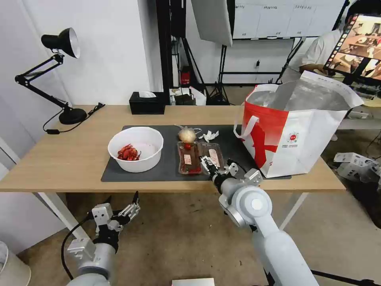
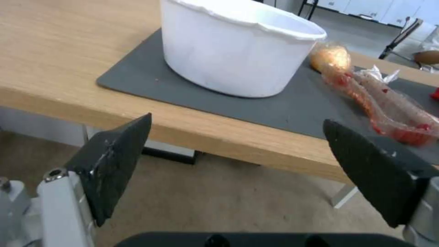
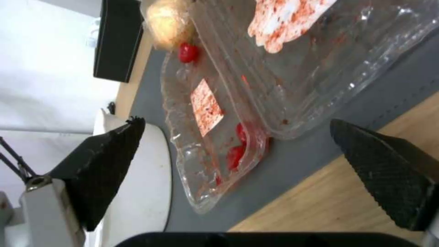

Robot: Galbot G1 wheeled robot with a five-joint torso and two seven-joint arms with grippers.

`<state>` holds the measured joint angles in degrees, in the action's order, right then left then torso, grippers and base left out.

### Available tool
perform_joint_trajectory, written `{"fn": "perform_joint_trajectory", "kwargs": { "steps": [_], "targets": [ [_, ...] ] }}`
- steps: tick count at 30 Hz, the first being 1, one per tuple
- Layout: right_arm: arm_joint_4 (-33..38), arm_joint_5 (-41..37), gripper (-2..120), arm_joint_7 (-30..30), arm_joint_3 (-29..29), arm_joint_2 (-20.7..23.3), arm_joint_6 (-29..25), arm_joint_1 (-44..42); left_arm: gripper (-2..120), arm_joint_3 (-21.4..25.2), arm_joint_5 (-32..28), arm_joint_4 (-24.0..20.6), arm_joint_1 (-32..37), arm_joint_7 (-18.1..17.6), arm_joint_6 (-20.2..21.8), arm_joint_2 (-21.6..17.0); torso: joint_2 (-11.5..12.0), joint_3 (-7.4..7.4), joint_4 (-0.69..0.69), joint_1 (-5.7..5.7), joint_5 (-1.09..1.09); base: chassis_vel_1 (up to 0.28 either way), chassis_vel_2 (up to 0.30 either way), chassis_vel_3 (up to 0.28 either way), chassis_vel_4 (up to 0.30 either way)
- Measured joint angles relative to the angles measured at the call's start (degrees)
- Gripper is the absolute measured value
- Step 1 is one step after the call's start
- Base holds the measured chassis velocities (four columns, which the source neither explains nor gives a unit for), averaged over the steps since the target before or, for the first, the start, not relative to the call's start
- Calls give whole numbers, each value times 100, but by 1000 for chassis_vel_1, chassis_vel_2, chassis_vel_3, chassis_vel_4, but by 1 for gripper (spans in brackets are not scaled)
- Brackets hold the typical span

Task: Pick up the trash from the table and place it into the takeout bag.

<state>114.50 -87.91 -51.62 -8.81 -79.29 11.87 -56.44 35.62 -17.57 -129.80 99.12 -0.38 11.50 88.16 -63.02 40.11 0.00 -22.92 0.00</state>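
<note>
1. Four pieces of trash lie on the table (image 1: 59, 159), none yet bagged, so by my reading the job is barely begun. Head view: white bowl (image 1: 135, 149) with red shells, clear tray (image 1: 199, 157), knotted bag (image 1: 187, 135) and crumpled tissue (image 1: 209, 136) all sit on the grey mat (image 1: 166, 169). The takeout bag (image 1: 295, 131) stands open at the table's right end, just beside the tray. Its round logo carries writing too small to read. The right gripper (image 1: 217, 167) hovers at the tray's near edge; the left gripper (image 1: 129, 210) hovers in front of the table's front edge.
2. Left wrist view: left gripper (image 2: 235, 151) fingers spread wide, holding nothing, short of the table edge, facing the bowl (image 2: 238, 48).
3. Right wrist view: right gripper (image 3: 238, 171) fingers wide apart, empty, poised over the tray's (image 3: 219, 113) near corner. Stained paper scraps inside show no legible text.
</note>
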Motion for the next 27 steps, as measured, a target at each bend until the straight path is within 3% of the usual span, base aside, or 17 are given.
{"fn": "perform_joint_trajectory", "kwargs": {
  "steps": [21, 27],
  "targets": [
    [-222, -83, 100, -95, -113, -37, -2, 198, 100, -14, 140, -75, 83, 4, -6, 123, 0, 0, 0, 0, 0, 0, 0, 0, 0],
    [-265, -17, 100, 185, -123, -35, -3, 229, 100, -25, 139, -30, 62, 4, -10, 90, 0, 0, 0, 0, 0, 0, 0, 0, 0]
  ]
}}
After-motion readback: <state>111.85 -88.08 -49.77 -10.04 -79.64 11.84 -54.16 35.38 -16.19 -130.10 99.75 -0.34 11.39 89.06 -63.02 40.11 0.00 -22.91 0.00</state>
